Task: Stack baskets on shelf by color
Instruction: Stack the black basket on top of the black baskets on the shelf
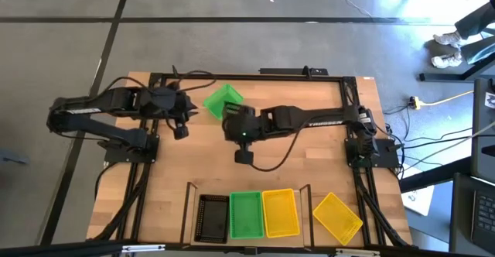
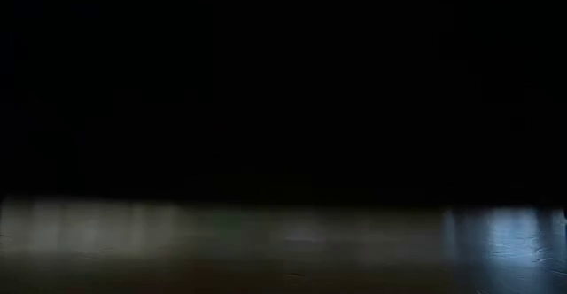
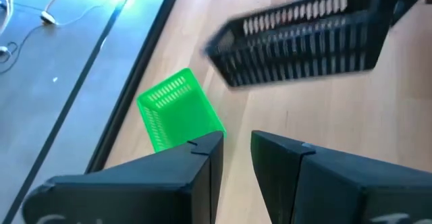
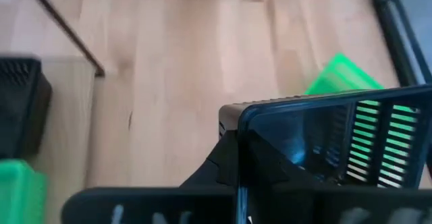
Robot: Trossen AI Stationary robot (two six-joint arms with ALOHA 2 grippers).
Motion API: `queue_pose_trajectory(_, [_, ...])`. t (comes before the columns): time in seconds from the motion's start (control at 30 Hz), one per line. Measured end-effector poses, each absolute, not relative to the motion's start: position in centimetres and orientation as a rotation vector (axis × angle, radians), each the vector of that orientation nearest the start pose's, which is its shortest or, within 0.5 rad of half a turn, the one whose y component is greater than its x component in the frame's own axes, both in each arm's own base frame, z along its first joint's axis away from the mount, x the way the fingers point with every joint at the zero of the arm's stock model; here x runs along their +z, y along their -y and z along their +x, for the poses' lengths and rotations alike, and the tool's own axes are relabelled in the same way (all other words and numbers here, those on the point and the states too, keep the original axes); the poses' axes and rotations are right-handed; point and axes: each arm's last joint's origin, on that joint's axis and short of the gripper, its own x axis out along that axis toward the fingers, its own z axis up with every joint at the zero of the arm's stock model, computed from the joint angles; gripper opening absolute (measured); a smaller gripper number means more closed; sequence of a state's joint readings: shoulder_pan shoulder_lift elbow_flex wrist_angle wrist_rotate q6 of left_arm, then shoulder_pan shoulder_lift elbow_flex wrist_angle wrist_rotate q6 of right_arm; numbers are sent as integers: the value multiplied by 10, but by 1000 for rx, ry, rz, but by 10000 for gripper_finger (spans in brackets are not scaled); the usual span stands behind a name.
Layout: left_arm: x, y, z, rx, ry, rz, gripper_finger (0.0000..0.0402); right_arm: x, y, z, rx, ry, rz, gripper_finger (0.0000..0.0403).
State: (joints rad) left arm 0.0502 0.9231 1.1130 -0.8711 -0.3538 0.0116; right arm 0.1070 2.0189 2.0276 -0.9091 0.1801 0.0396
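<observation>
Black basket (image 3: 304, 42): held off the table, clamped at its rim by the right gripper (image 4: 236, 177).
Shelf (image 1: 193, 191): black, green (image 1: 246, 214) and yellow baskets (image 1: 280, 211) are set side by side.
Loose baskets: green (image 1: 223, 99) near the table's far edge; yellow (image 1: 337, 217) beside the shelf.
Left gripper (image 3: 236, 156): fingers slightly apart, nothing held, near the loose green basket.

The right arm is reaching in from the right edge of the desk (image 1: 170, 172) toward its middle, elbow bent, and its right gripper (image 4: 237, 162) is holding a black basket (image 4: 337, 143) by the rim with its jaws clamped on the wall, lifted clear of the surface. The left arm is stretching in from the left side at the far part of the desk, its left gripper (image 3: 236, 158) hanging above the wood with jaws slightly parted and nothing between them.
</observation>
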Motion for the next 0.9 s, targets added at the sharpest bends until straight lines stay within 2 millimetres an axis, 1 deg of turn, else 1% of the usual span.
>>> queue_pose_trajectory(0.07, [362,-18,157,380,-663,125,69,344,-48,432,-150,-868,-44,1])
queue_pose_trajectory(0.2, [369,-17,141,366,-616,124,69,371,-67,426,-217,-779,2,1])
queue_pose_trajectory(0.3, [373,-16,129,352,-596,152,69,383,-84,421,-244,-724,73,1])
queue_pose_trajectory(0.37, [375,-16,122,344,-582,182,69,388,-96,419,-250,-680,138,1])
queue_pose_trajectory(0.47, [378,-15,114,343,-556,187,69,391,-113,419,-226,-625,204,1])
queue_pose_trajectory(0.57, [379,-15,110,343,-543,185,69,393,-128,426,-169,-550,262,1])
queue_pose_trajectory(0.67, [380,-15,108,342,-536,186,69,388,-144,434,-87,-513,296,1])
queue_pose_trajectory(0.8, [380,-15,106,335,-540,215,69,377,-159,442,4,-529,380,1])
queue_pose_trajectory(0.9, [380,-15,106,328,-548,236,69,363,-170,448,51,-576,417,1])
